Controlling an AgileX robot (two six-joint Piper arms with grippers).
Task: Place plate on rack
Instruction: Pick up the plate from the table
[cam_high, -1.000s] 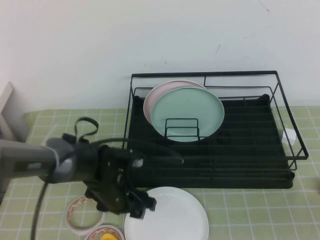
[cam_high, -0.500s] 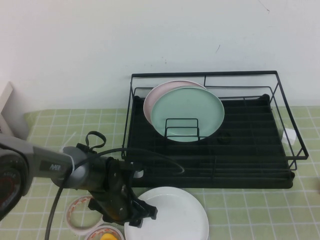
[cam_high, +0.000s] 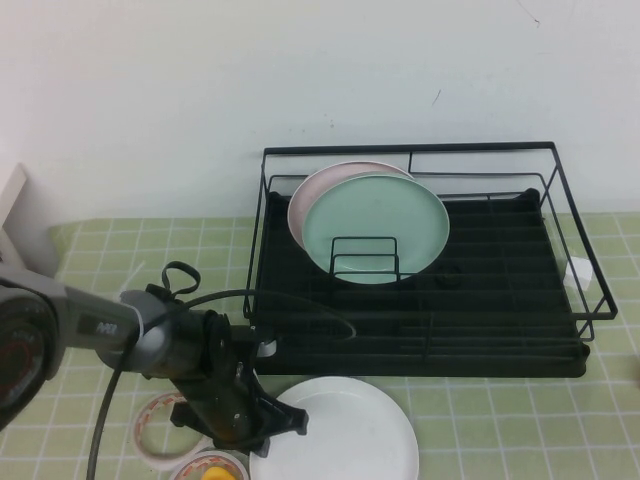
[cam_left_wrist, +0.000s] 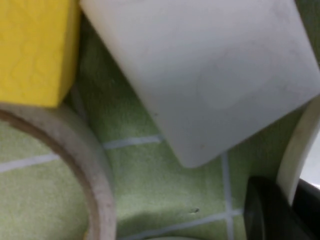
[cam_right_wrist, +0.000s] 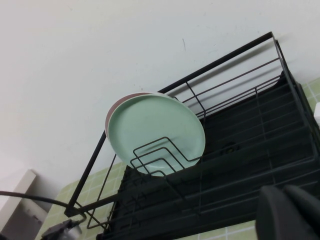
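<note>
On the green tiled table, your left gripper sat low at the plate's left rim, apparently to grasp it, its opening unreadable; the right gripper looked closed, parked in front of the rack.

Almost no readable writing on the table.
The left arm, at the near left of the scene, carries a small light label on its grey casing, but its characters are too small to read. The rack, the plates and the wall carry no lettering that can be read.
</note>
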